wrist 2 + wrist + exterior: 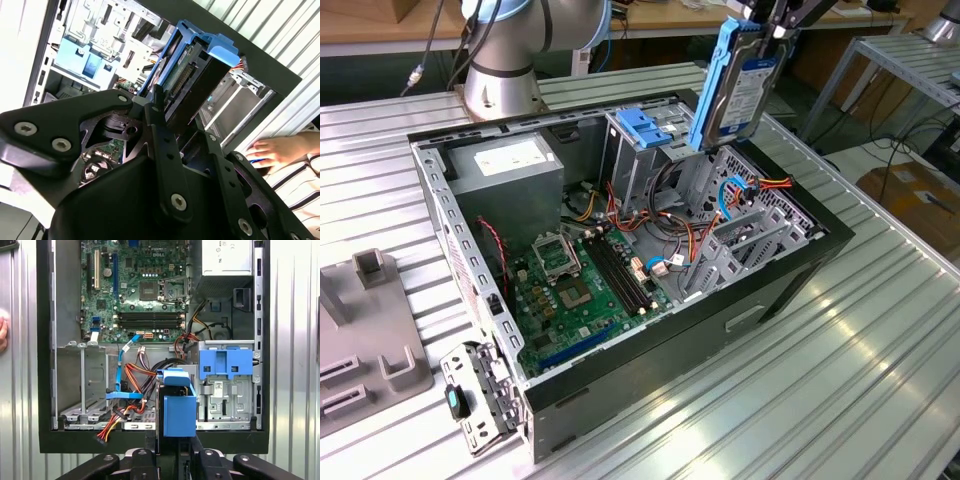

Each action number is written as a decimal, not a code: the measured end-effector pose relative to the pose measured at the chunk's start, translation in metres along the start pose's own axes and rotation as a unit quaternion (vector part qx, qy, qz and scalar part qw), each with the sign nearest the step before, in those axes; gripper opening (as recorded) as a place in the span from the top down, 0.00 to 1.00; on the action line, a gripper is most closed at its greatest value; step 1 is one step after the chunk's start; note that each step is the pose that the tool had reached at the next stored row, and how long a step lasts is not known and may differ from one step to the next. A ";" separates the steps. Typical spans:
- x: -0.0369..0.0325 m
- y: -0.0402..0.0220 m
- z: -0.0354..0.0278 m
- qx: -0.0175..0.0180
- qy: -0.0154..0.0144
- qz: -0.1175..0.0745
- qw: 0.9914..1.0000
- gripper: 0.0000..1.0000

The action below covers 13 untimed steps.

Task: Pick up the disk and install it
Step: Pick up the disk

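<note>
Already lifted the disk (pixel 735 85) clear; held it on edge, clamped in the gripper (pixel 181 117), above the open computer case (pixel 760 300) near the drive cage (pixel 645 135); left installation undone.

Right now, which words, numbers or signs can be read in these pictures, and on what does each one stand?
"DELL" can be read on the green motherboard.
Label on the disk: too small to read.
Label on the power supply: blurred.
Sticker on the drive cage: too small to read.
</note>
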State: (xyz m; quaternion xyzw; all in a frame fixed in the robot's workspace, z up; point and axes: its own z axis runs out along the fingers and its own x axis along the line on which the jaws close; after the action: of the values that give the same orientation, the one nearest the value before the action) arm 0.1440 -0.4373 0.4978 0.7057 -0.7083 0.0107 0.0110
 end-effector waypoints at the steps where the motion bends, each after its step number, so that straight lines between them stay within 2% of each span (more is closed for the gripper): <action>1: 0.0004 -0.0001 0.0000 0.000 0.000 0.000 1.000 0.65; 13: 0.0077 -0.0033 0.0003 0.000 0.000 0.000 1.000 0.65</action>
State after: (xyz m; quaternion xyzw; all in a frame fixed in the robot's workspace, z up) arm 0.1472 -0.4450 0.4978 0.7057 -0.7084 0.0107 0.0110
